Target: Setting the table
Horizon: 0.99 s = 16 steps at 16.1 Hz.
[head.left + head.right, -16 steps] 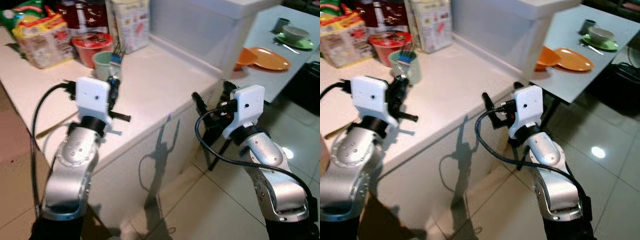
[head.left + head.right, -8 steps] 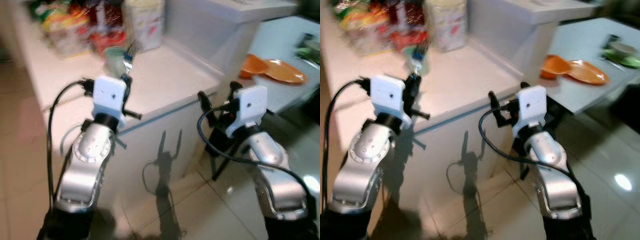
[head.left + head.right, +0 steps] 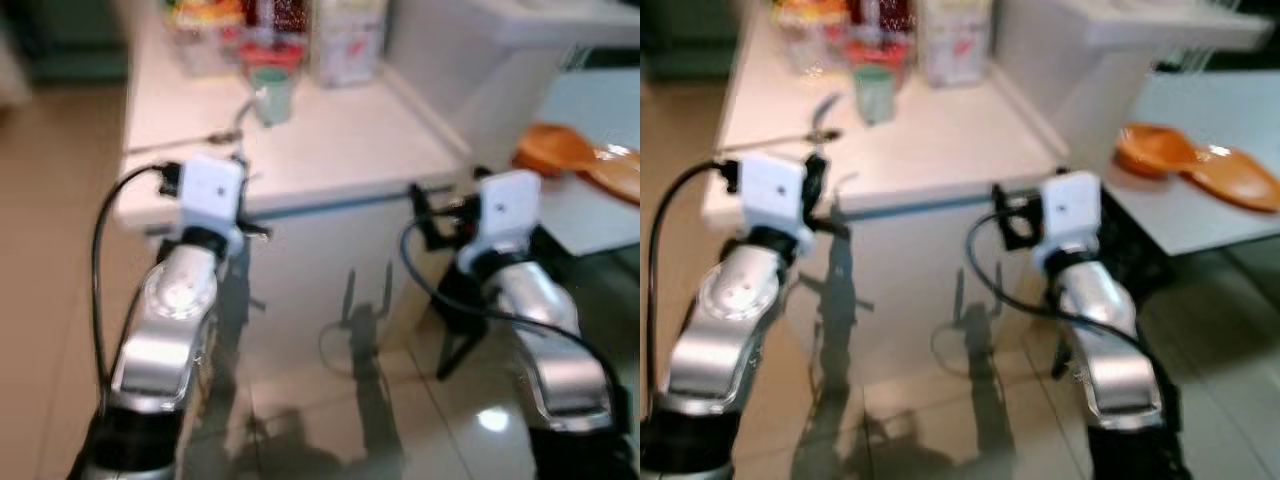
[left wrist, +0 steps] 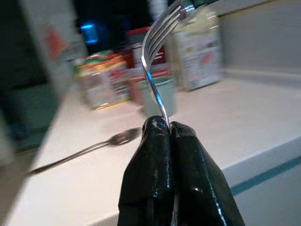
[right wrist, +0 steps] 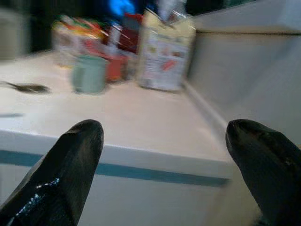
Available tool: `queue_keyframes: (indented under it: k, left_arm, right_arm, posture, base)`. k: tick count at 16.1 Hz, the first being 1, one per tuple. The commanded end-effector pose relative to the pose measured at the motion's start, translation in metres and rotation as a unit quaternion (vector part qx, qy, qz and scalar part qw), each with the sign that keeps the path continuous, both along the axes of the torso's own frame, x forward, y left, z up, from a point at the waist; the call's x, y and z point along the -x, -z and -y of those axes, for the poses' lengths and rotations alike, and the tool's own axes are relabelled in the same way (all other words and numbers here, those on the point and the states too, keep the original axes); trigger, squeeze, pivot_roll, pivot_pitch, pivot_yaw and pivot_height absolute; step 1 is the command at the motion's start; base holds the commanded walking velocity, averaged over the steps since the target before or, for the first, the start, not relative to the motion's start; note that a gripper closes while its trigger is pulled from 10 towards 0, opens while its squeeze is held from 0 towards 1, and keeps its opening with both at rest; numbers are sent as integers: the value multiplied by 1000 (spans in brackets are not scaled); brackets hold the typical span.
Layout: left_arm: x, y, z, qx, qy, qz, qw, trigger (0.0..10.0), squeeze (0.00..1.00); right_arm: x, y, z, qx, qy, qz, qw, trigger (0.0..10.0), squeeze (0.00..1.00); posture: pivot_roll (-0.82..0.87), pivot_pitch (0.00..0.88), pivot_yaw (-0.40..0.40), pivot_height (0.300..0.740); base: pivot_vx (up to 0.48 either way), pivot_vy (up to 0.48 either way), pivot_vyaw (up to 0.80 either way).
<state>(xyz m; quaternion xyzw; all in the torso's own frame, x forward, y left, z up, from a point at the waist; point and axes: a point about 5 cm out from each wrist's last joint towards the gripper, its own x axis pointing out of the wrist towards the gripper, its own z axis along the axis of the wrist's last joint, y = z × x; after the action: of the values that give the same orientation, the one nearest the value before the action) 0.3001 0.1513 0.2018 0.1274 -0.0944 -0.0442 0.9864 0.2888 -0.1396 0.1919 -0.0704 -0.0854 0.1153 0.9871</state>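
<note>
Left eye view: one white counter (image 3: 340,140) stands before me, and one pale dining table (image 3: 1200,215) lies off to my right, right beside it. On that table sit one orange bowl and one orange plate, overlapping at their edges. At the counter's far end I count three blurred food packages: one white carton (image 3: 347,40), one red pack (image 3: 275,15) and one yellow-topped bag (image 3: 200,20). Just in front of them stands one green cup (image 3: 271,92), and one spoon (image 4: 82,149) lies flat on the counter near it. I hold both arms up over the floor at the counter's near edge. My left gripper (image 4: 165,129) has its two fingers pressed together, pinching one fork (image 4: 157,56) by the handle, tines up. My right gripper (image 5: 167,141) has its two fingers (image 5: 73,155) spread wide, holding nothing.
</note>
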Motion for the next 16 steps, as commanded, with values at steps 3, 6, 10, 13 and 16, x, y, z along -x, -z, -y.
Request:
queue_keyframes:
  k: [3, 6, 10, 13, 16]
  left_arm:
    - [-1, -2, 12, 6, 11, 6, 1000, 10000, 0]
    - [-2, -1, 9, 6, 7, 2, 1000, 10000, 0]
    - [-5, 0, 12, 6, 5, 1, 1000, 10000, 0]
    - [-4, 0, 11, 5, 3, 1, 1000, 10000, 0]
    - [-8, -1, 7, 10, -5, 1, 1000, 10000, 0]
  right_arm:
    - [0, 1, 15, 8, 29, -4, 1000, 10000, 0]
    - [0, 2, 16, 3, 38, -8, 999, 10000, 0]
    - [0, 4, 22, 0, 51, -15, 999, 10000, 0]
    - [-1, 5, 22, -3, 54, -18, 998, 10000, 0]
    - [-1, 3, 18, -5, 52, -15, 999, 10000, 0]
  posture:
    - [53, 0, -37, 740]
    - [37, 0, -32, 740]
    - [38, 0, -35, 740]
    - [42, 0, -38, 740]
    - [29, 0, -35, 740]
  base:
    - [0, -447, 800]
    - [0, -449, 533]
    - [0, -449, 0]
    - [0, -447, 0]
    - [0, -446, 0]
